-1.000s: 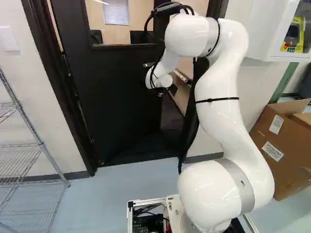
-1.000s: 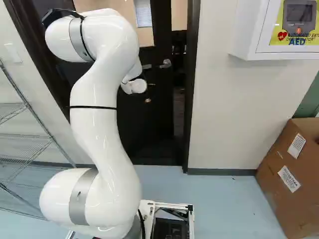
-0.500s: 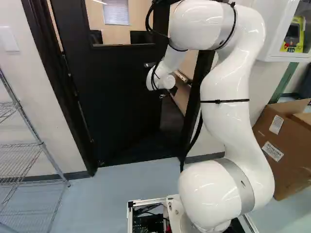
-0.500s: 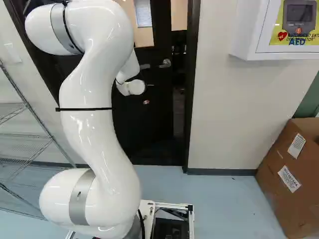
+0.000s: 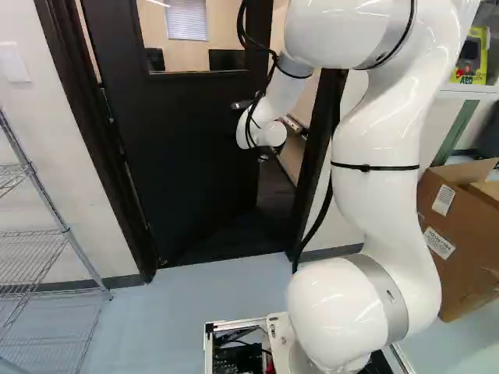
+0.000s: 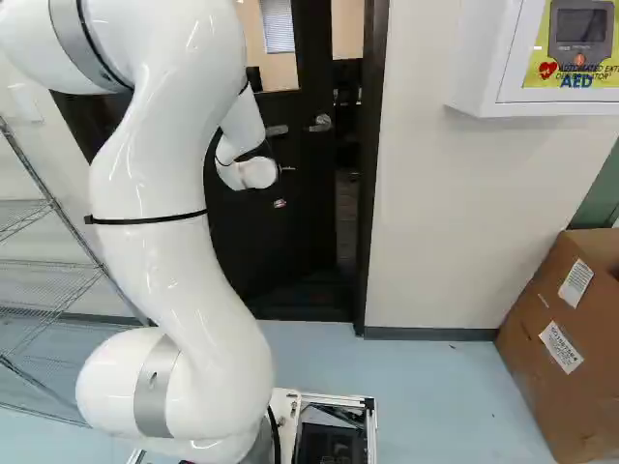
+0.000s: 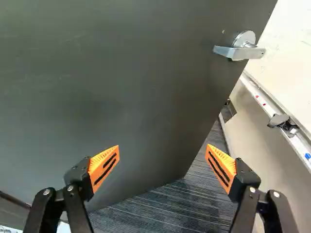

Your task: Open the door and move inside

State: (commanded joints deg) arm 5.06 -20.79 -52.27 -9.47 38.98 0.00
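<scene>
Pale blue floor [image 5: 187, 292] lies ahead of the base. White arm [image 5: 374, 210] reaches over it toward the door. Tool [image 6: 280, 204] released, fingers spread wide. Dark door [image 5: 187, 171] directly ahead, ajar, long axis upright, free edge pointing inward over striped carpet [image 7: 180, 208]; lever handle [image 7: 238, 52] crosswise near that edge. Door top cut off; tool mostly obscured in base views. Compared with earlier frames, the arm's upper bend has drawn back toward the cameras; base unmoved.

At two o'clock in the right base view, a yellow sign [image 6: 580, 60] in the white wall cabinet [image 6: 475, 58] read "AED", with "AUTOMATED" above. "AED" also showed at two o'clock in the left base view. The cardboard box [image 6: 534, 391] bore white labels [image 6: 575, 282], too small to read.
</scene>
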